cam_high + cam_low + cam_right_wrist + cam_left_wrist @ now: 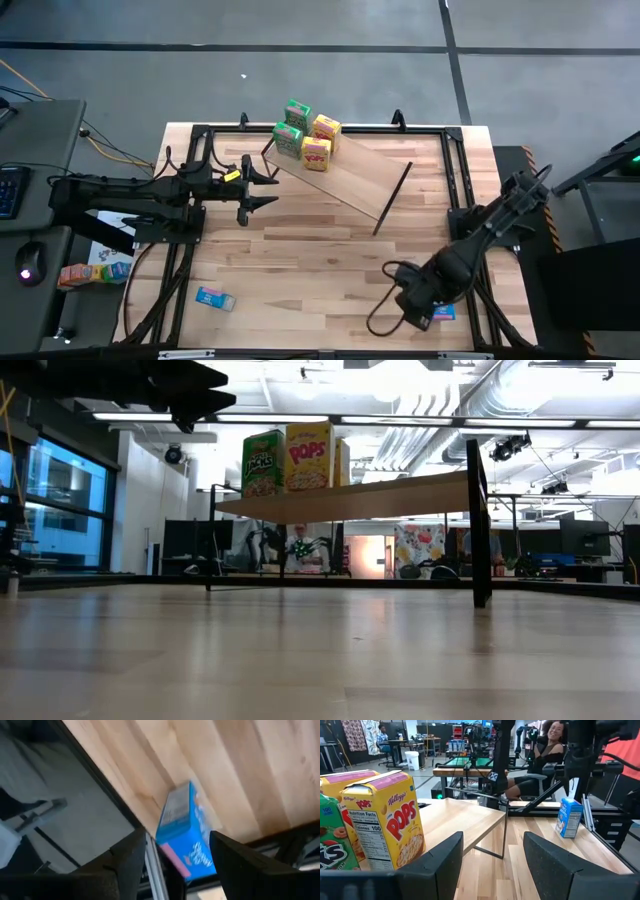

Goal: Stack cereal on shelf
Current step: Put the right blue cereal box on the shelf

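Hovering over a blue box (186, 836) at the table's near right corner, the right gripper (418, 308) stands open for pickup. Four boxes (305, 136) occupy the shelf (365, 180); left gripper (262, 187) open, empty.

Light-wood table (300, 260), shelf (350, 178) standing on it carrying four cereal boxes (305, 135), two blue boxes (214, 298) on tabletop

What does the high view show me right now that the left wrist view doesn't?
Both views show the right arm poised over an upright blue cardboard cereal box at the table's near right corner, but only the high view shows a second blue box lying flat near left. Only the left wrist view shows a person seated beyond the table. Both show the light-wood shelf, the yellow cereal boxes on it and the open left gripper.
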### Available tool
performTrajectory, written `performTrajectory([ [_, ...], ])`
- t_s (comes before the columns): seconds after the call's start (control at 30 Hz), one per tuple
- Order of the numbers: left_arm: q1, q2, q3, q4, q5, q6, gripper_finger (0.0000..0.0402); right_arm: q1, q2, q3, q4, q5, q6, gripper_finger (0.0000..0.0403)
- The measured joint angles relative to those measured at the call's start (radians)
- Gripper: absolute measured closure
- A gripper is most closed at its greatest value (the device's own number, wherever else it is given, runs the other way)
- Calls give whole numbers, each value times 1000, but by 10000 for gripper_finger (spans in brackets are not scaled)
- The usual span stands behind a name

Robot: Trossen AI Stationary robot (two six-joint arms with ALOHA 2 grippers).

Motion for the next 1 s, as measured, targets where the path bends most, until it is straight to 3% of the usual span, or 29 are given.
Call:
performTrajectory([
  [0.2,0,0,0,0,-1,0,202,75,16,0,-9,-73,15,194],
  [0.6,0,0,0,0,-3,0,202,218,16,-33,-32,63,-102,194],
  [1.0,1,0,0,1,-55,0,202,261,16,-95,14,151,-103,194],
])
